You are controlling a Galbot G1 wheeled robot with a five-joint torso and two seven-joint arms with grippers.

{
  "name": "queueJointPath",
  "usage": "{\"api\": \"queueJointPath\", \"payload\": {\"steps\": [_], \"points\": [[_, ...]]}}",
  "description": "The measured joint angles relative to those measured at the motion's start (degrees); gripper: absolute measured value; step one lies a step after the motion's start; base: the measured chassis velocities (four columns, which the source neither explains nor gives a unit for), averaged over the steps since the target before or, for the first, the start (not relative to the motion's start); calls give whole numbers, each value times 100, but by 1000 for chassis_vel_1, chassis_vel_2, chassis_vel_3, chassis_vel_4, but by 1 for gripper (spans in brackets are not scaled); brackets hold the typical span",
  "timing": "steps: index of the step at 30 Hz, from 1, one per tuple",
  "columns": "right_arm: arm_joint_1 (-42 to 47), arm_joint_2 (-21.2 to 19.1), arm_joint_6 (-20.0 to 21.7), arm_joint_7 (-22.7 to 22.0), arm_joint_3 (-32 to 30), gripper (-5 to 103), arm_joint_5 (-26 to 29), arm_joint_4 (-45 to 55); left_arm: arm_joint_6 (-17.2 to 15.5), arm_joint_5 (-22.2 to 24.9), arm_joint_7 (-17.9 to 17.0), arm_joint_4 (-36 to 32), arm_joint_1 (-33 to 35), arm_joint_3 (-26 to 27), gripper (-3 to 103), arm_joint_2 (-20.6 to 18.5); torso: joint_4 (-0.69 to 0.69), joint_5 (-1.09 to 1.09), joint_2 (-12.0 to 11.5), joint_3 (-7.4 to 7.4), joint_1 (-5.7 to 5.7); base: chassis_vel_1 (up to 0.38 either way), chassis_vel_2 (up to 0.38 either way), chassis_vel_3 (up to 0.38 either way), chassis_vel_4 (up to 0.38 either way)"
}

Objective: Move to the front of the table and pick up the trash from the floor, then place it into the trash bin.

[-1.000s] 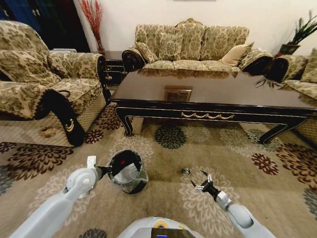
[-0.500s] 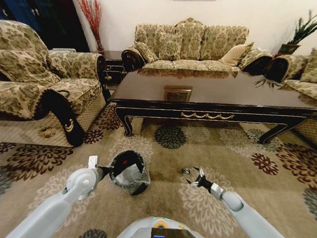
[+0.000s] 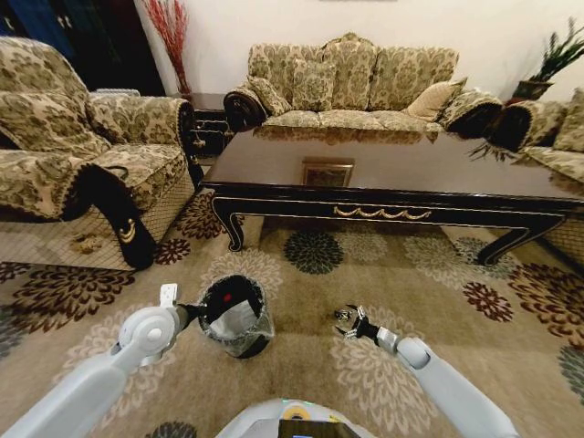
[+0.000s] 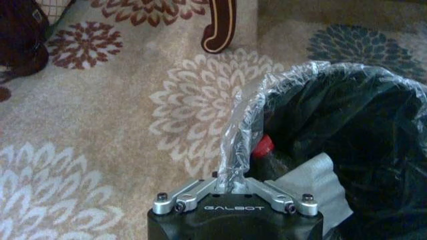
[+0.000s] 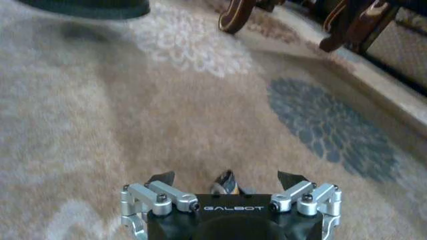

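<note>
One bin [image 3: 235,315], one scrap [image 3: 342,315], one sofa [image 3: 351,87]

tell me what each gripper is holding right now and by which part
The left gripper is shut on the trash bin, pinching its liner-covered rim. The right gripper is open around the trash on the floor, holding nothing yet.

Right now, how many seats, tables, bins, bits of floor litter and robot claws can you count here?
Seats: 3 (sofa, left armchair, right armchair)
Table: 1
Bin: 1
Scrap on the floor: 1
Claws: 2 (left claw pinching the bin's liner, right claw open around the scrap)
Total: 8
</note>
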State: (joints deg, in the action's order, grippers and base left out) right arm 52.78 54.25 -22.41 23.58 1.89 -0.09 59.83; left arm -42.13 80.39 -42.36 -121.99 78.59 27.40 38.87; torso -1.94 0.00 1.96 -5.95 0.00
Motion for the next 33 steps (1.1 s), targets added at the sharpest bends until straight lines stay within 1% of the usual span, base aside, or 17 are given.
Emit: {"api": "queueJointPath", "payload": {"steps": [5, 6, 10, 11, 13, 15, 18, 19, 21, 22, 24, 25, 27, 28, 32, 33], "points": [[-381, 161, -134, 56, 194, 100, -147, -615, 0, 122, -8, -69, 14, 76, 1, -48, 1, 0, 0, 0, 0, 0, 0, 0, 0], [-494, 211, -166, 61, 226, 100, -153, -733, 0, 163, -8, -82, 14, 125, 1, -67, -1, 0, 0, 0, 0, 0, 0, 0, 0], [-621, 260, -176, 132, 236, 100, -204, -833, 0, 192, -17, -86, 18, 185, 1, -87, -1, 0, 0, 0, 0, 0, 0, 0, 0], [-710, 304, -227, 224, 224, 101, -261, -915, 1, 214, -18, -97, 49, 242, 1, -102, -1, 0, 0, 1, 0, 0, 0, 0, 0], [-769, 328, -283, 303, 216, 94, -296, -1000, 0, 226, -19, -104, 110, 331, 1, -108, -2, 0, 0, 1, 0, 0, 0, 0, 0], [-774, 328, -290, 310, 216, 94, -305, -1012, 0, 227, -19, -106, 132, 359, 1, -108, -1, 0, 0, 1, 0, 0, 0, 0, 0], [-774, 369, -374, 387, 140, 83, -351, -1099, 0, 248, 0, -138, 168, 403, 1, -103, 1, -2, 0, 1, 0, 0, 0, 0, 0], [-774, 369, -374, 387, 140, 83, -351, -1099, 0, 248, 0, -138, 168, 403, 1, -103, 1, -2, 0, 1, 0, 0, 0, 0, 0], [-774, 428, -428, 449, 107, 76, -444, -1165, 0, 272, 17, -183, 157, 378, 1, -135, 0, 0, 0, 1, 0, 0, 0, 0, 0], [-774, 428, -428, 449, 107, 76, -444, -1165, 0, 272, 17, -183, 157, 378, 1, -135, 0, 0, 0, 1, 0, 0, 0, 0, 0], [-787, 474, -458, 472, 101, 67, -528, -1230, 0, 288, 9, -212, 128, 359, 1, -167, 0, 0, 0, 0, 0, 0, 0, 0, 0], [-799, 491, -461, 478, 98, 67, -550, -1256, 0, 308, 8, -233, 118, 357, 1, -173, 0, 0, 0, 0, 0, 0, 0, 0, 0], [-823, 515, -477, 487, 88, 60, -583, -1312, 0, 327, 8, -258, 124, 371, 1, -176, 0, 0, 0, 1, 0, 0, 0, 0, 0], [-823, 515, -477, 487, 88, 60, -583, -1312, 0, 327, 8, -258, 124, 371, 1, -176, 0, 0, 0, 1, 0, 0, 0, 0, 0], [-785, 483, -488, 503, 71, 43, -589, -1291, 0, 330, 4, -260, 186, 445, 1, -169, -1, 0, 0, 0, 0, 0, 0, 0, 0], [-785, 483, -488, 503, 71, 43, -589, -1291, 0, 330, 4, -260, 186, 445, 1, -169, -1, 0, 0, 0, 0, 0, 0, 0, 0]]}}
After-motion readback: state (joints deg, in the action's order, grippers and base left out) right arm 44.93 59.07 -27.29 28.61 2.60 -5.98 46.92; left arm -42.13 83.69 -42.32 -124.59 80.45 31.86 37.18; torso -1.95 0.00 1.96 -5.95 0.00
